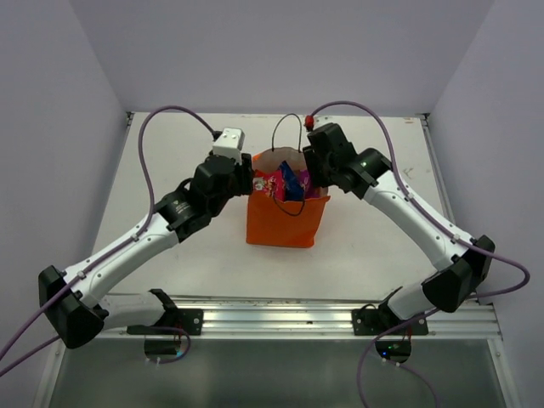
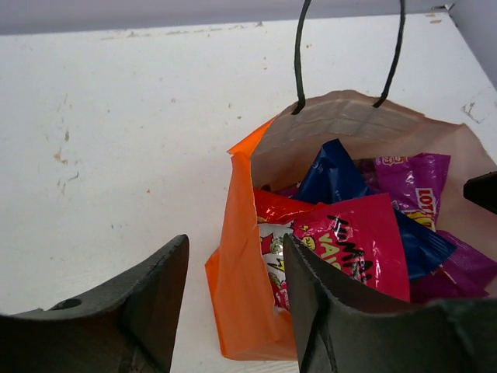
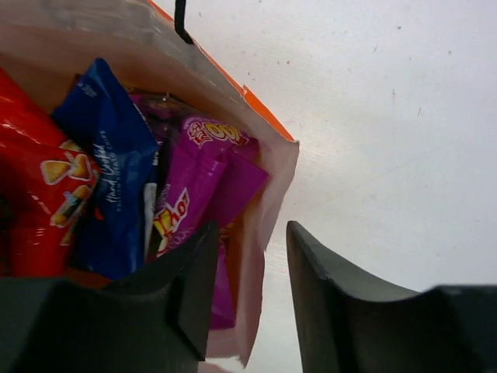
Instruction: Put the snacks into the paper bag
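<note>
Orange bag [image 1: 280, 223] stands upright in the middle of the table [image 1: 170, 255], and it's stuffed; blue packet [image 2: 330, 175], purple packet [image 2: 415, 183] and pink packet [image 2: 361, 237] crowd its mouth; left gripper [image 2: 234, 256] sits open astride the left wall, one finger outside, one inside, a clear gap between them; right gripper [image 3: 250, 237] is open too, straddling the right wall without pinching it; packing looks all but done, so the job now, I'd say, is a clean exit; lift both sets of jaws straight up off the rim before drawing back, so neither finger drags a wall, tips the bag or hooks the handles [image 2: 299, 54]; overhead shows both arms flanking the bag and no packet lying outside it, but hides the jaw gaps; left wrist shows the far handles and the pink packet close up; right wrist shows the red packet [image 3: 39, 186] pressed against the blue one; no brown bag shows anywhere, perhaps buried.
</note>
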Action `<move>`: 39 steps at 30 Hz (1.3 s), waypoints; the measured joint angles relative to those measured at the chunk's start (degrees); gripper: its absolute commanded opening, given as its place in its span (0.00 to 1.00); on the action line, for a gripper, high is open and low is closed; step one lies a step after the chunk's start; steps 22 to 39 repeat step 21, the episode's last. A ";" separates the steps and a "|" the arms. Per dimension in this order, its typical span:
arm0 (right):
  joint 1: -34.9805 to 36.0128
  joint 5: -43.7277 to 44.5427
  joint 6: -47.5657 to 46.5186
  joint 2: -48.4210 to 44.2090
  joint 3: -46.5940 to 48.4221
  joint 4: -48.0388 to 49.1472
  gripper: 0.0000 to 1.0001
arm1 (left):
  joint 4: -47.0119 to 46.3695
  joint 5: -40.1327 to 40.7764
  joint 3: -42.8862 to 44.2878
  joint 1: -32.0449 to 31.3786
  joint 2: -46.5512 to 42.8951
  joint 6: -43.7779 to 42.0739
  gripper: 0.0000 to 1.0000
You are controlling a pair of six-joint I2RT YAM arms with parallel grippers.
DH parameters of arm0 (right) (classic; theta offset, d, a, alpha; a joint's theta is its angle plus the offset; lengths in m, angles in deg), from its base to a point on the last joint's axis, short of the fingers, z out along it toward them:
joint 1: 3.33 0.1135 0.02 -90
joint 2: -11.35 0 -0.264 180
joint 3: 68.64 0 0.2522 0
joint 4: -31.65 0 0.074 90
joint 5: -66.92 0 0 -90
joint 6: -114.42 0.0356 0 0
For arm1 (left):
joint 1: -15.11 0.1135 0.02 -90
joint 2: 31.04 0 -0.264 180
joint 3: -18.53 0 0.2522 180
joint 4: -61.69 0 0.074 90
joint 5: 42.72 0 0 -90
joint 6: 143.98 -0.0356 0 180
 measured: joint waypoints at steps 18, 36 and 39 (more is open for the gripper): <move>-0.11 22.03 0.90 -8.39 7.15 -2.82 0.47 | -0.72 24.22 13.51 -2.40 -7.41 -5.88 0.74; -0.11 22.38 1.49 -7.56 4.35 -3.91 0.55 | -0.46 25.20 13.42 -1.84 -7.72 -6.16 0.74; -0.11 22.38 1.49 -7.56 4.35 -3.91 0.55 | -0.46 25.20 13.42 -1.84 -7.72 -6.16 0.74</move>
